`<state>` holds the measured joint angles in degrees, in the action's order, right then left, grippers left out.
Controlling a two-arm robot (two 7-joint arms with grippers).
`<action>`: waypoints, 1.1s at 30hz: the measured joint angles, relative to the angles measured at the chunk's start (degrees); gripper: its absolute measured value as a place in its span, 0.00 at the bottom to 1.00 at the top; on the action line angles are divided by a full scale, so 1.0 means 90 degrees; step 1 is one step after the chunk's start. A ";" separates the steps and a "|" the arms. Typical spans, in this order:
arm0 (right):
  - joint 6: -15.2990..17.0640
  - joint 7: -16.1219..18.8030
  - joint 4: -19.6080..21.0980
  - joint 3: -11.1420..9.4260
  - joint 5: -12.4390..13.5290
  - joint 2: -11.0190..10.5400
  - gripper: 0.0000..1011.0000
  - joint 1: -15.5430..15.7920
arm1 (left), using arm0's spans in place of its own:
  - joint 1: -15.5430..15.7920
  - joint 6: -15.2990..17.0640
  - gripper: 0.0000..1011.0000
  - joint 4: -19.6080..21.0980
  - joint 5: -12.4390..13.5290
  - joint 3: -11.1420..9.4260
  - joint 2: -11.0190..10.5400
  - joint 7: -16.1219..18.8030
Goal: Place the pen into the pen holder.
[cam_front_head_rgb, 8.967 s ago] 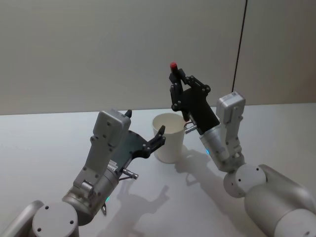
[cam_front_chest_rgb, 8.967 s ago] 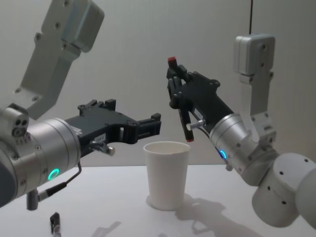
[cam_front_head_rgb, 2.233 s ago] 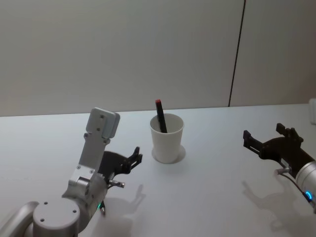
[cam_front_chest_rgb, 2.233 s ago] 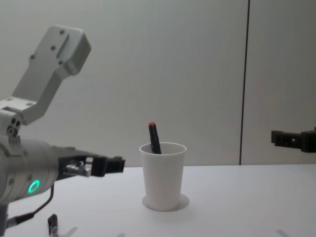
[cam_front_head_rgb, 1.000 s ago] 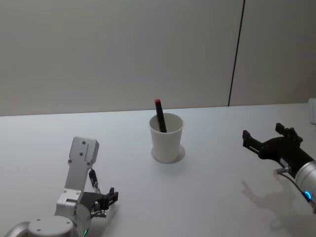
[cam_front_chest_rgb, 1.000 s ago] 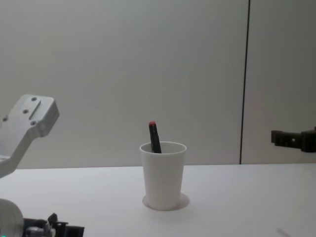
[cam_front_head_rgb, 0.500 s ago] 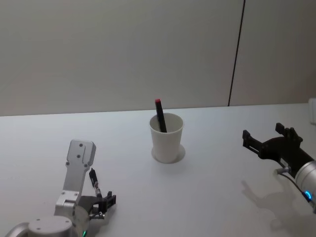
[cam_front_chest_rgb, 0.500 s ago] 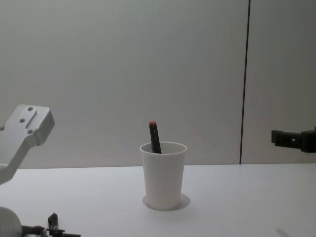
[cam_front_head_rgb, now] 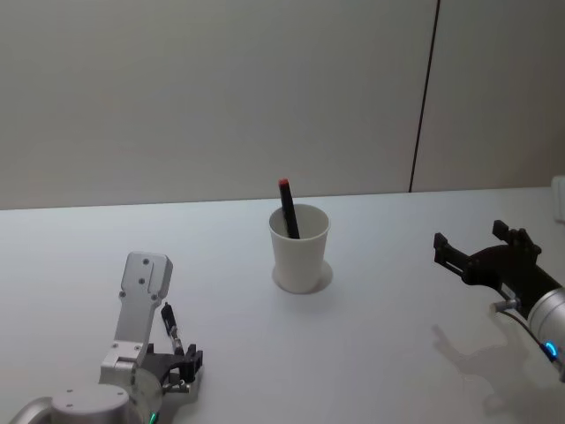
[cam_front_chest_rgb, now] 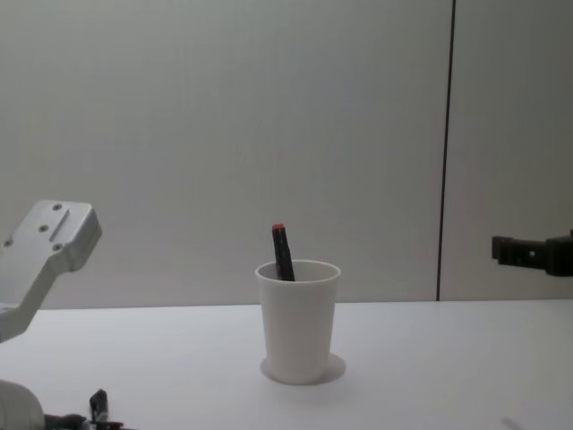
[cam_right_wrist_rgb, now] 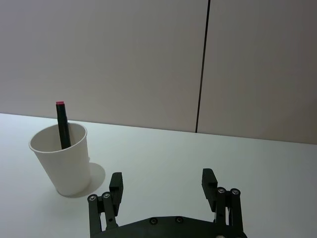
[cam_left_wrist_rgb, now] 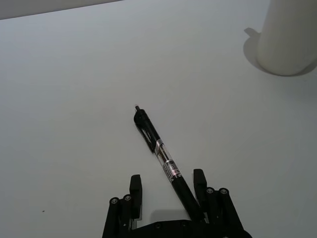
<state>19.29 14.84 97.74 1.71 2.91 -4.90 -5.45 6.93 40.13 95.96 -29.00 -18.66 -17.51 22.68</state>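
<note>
The pen holder (cam_front_head_rgb: 300, 252) is a white paper cup standing upright mid-table, also in the chest view (cam_front_chest_rgb: 300, 327). A black pen with a red end (cam_front_head_rgb: 287, 210) leans inside it, its top sticking out above the rim (cam_front_chest_rgb: 283, 251). Another black pen (cam_left_wrist_rgb: 159, 150) lies flat on the table near me at the left (cam_front_head_rgb: 169, 325). My left gripper (cam_left_wrist_rgb: 167, 187) sits low over that pen's near end, open, one finger on each side. My right gripper (cam_front_head_rgb: 481, 252) hovers open far right of the cup, nothing in it (cam_right_wrist_rgb: 162, 184).
The white table (cam_front_head_rgb: 380, 344) runs back to a plain grey wall with a dark vertical seam (cam_front_head_rgb: 424, 97). The left arm's grey link (cam_front_chest_rgb: 45, 251) rises at the chest view's left edge. Bare tabletop lies between cup and right gripper.
Nine seconds ago my right gripper held the red-ended pen over the cup; now it stands inside and that arm is withdrawn. My left gripper has dropped back to the pen lying on the table.
</note>
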 joint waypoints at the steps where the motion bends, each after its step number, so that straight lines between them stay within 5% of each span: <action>1: 0.0000 0.0000 0.0000 0.0000 0.0000 0.0000 0.99 0.0000 | 0.0002 0.0003 0.67 -0.0005 0.0000 0.0004 0.0005 -0.0003; 33: 0.0000 0.0000 0.0000 0.0000 0.0000 0.0000 0.99 0.0000 | 0.0031 0.0088 0.44 -0.0127 0.0193 0.0210 0.0084 -0.0181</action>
<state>19.29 14.84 97.74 1.71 2.91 -4.90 -5.45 7.21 40.92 94.82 -27.26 -16.77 -16.76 21.05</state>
